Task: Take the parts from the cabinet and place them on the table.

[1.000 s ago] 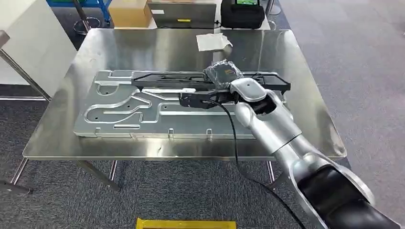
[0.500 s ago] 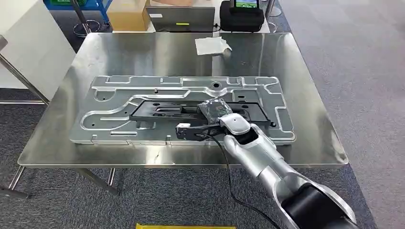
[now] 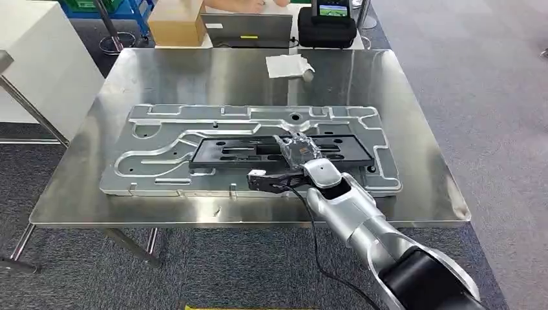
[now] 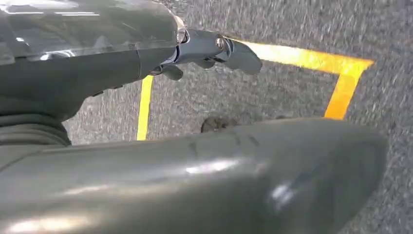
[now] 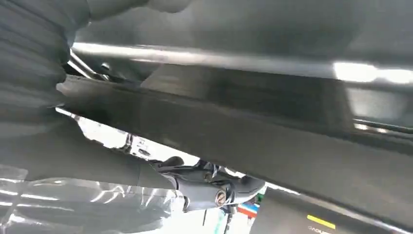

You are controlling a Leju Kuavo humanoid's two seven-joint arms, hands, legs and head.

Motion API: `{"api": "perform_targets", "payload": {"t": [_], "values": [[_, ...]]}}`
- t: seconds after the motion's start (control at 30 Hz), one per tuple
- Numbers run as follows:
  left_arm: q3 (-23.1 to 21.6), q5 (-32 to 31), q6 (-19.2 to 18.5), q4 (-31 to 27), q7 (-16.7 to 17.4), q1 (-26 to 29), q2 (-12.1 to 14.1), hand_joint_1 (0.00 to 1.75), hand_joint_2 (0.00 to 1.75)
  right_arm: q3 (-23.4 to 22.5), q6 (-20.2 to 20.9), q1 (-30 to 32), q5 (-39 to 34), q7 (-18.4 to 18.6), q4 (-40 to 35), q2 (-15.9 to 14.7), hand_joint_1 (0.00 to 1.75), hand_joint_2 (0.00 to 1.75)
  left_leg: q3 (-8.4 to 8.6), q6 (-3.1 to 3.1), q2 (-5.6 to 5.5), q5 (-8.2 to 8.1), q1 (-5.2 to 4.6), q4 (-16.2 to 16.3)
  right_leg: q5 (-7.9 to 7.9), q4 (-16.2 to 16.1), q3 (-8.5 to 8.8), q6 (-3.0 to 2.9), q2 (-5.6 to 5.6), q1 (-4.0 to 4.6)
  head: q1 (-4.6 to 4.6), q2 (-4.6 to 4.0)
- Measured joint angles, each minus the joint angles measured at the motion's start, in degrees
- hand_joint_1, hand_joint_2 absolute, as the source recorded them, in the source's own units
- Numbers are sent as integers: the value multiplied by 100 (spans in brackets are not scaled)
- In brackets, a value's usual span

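Note:
A long black frame part (image 3: 245, 152) lies flat on the big silver machined plate (image 3: 161, 129) that covers the middle of the steel table (image 3: 194, 71). My right hand (image 3: 298, 150), wrapped in clear plastic, is open at this part near its right half, with the arm reaching in from the near table edge. In the right wrist view the black part (image 5: 243, 141) runs across the picture and the fingers (image 5: 204, 187) are stretched out. My left hand (image 4: 204, 46) hangs over grey carpet, fingers stretched out, holding nothing.
A white cloth (image 3: 289, 64) lies at the table's far side. Beyond the table stand a cardboard box (image 3: 176, 24), a grey case (image 3: 245, 29) and a black device (image 3: 335, 26). A white cabinet (image 3: 39, 64) stands at the left. A person's hand (image 3: 249, 5) shows at the back.
My right hand has lowered the black part onto the plate, then slid it slightly right. The head camera has also shifted a little.

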Motion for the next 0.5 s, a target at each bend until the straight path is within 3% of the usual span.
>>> {"api": "perform_targets", "payload": {"t": [0.03,0.07,0.13,0.17,0.2,0.23,0.27,0.33,0.37,0.47,0.5], "values": [[2,0,0,0,0,-1,-4,0,0,-39,0,3,-7,-35,-2,0,0,175,11,42,19,29,23,-31,-83,87,-16,26,-10,-16,0,0],[4,0,0,0,-7,-9,-4,0,0,-68,0,2,-22,-59,-9,0,0,175,-2,64,21,42,24,-35,-299,346,-140,48,-28,-15,0,0],[7,9,0,0,-20,-3,-4,0,0,-146,-18,63,-72,-122,-99,0,0,175,-42,89,24,58,12,-32,-811,1330,-581,88,-31,-29,0,0],[7,18,2,0,-22,5,-4,0,0,-186,-15,124,-112,-149,-202,0,0,175,-59,94,24,62,5,-30,-946,1723,-763,91,-31,-30,0,0],[9,20,11,0,-28,11,-4,0,0,-242,13,198,-162,-168,-368,0,0,175,-66,96,23,65,0,-27,-935,1846,-816,89,-31,-30,0,0],[9,20,20,0,-35,15,-4,0,0,-291,77,273,-234,-170,-552,0,0,175,-67,95,20,65,-7,-22,-788,1676,-724,71,-31,-29,0,0],[11,20,22,0,-37,14,-4,0,0,-332,138,309,-273,-173,-733,0,0,175,-65,94,18,65,-19,-16,-564,1295,-519,38,-30,-25,0,0],[11,22,24,0,-37,7,-20,0,0,-407,197,301,-310,-170,-1023,0,0,175,-57,86,15,63,-40,-7,-91,202,52,-83,-30,25,0,0],[11,22,24,0,-39,7,-35,0,0,-442,216,300,-317,-170,-1137,0,0,175,-73,56,15,65,-75,0,-183,38,123,-109,-42,48,-2,0],[13,42,37,0,-46,11,-35,0,0,-523,190,401,-482,-243,-1437,-4,0,175,-86,-39,13,96,-34,-28,-139,17,94,-121,-42,79,0,0],[15,55,39,0,-46,10,-35,0,0,-597,177,481,-727,-322,-1686,-2,0,175,-80,-78,6,100,-53,-39,-107,-41,105,-163,-46,51,0,0]]}}
